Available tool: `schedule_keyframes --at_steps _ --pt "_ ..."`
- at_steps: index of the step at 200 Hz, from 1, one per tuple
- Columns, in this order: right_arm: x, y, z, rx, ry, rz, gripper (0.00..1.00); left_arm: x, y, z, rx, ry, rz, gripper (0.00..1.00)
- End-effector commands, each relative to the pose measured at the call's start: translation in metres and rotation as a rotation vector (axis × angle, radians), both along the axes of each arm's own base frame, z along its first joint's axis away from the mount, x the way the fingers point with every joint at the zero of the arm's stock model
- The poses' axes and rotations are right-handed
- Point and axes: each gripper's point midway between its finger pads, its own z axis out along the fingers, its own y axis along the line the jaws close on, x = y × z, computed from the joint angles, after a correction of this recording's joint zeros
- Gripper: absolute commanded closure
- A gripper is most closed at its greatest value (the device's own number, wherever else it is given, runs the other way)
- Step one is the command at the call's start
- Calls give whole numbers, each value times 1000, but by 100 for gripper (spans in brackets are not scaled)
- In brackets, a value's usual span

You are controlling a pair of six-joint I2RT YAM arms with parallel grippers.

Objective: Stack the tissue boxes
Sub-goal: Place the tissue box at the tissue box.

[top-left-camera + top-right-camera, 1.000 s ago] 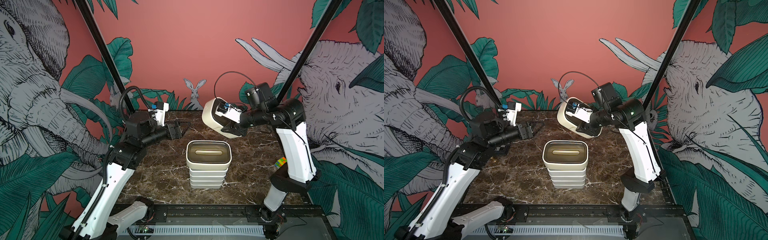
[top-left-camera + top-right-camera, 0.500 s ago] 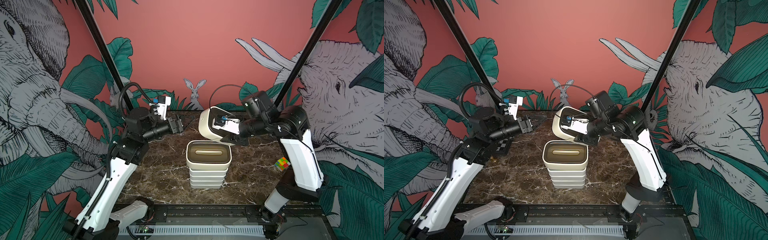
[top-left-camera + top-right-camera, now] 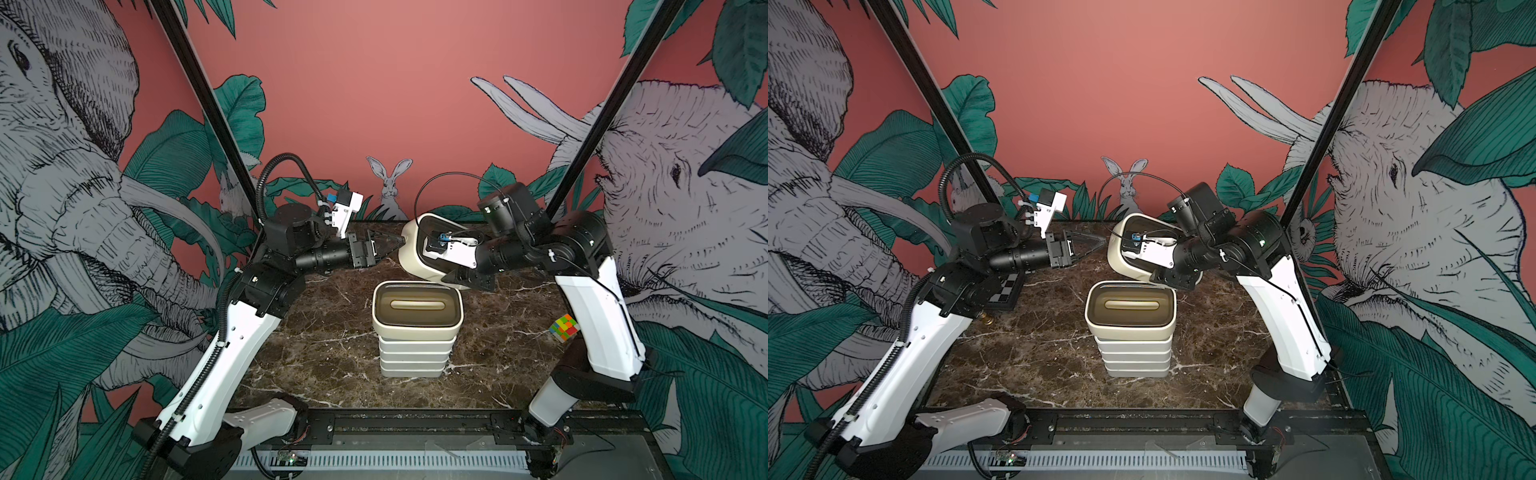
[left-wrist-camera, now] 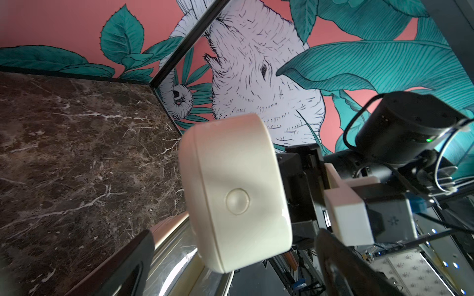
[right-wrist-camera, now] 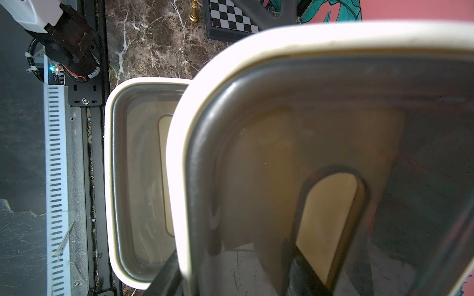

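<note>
five tissue boxes (image 3: 415, 353) sit stacked in the middle of the marble table (image 3: 324, 345): four white ones below, and a cream top box (image 3: 415, 330) with a dark brown lid. its oval slot (image 3: 417, 306) only shows a pale strip, so i can't tell if there are tissues inside. the sixth box (image 3: 409, 249), also cream, hangs tilted in the air at about 12 o'clock from the stack. its low edge is just over the top box's far rim, touching or not i can't tell. the right gripper (image 3: 453, 270) is closed about halfway on the sixth box's rim, with one finger (image 5: 166, 276) outside the wall. the left gripper (image 3: 392, 245) is spread wide at 11 o'clock and holds nothing, its tips just beside that box's end.
</note>
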Motion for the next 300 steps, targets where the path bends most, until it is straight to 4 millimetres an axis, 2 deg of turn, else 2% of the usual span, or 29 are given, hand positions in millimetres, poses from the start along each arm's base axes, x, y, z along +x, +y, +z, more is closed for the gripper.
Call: schedule_keyframes --at_steps 1,36,80,119,145,179,210,257,281,300 --pt "3 6 16 49 -67 13 54 -3 -3 -1 13 -1 -18 1" --pt "2 7 16 48 -71 18 53 1 -7 -9 32 16 -21 1" --pt "3 8 13 33 -73 17 53 2 -25 -1 -1 9 -70 3" --pt "3 6 13 30 -82 16 53 2 -24 -8 22 30 -64 4" --pt "1 7 14 37 -81 23 53 6 -26 -16 37 68 -59 11" --pt "4 5 13 21 -98 7 53 8 -33 -9 19 77 -82 19" --pt "7 4 13 14 -111 -3 53 3 -37 -20 60 118 -120 19" --pt "7 6 12 12 -110 0 53 -6 -40 -33 135 110 -148 12" --pt "6 6 14 19 -107 5 53 -1 -37 -29 131 90 -102 21" --pt "5 6 13 18 -107 5 53 2 -38 -25 113 90 -91 33"
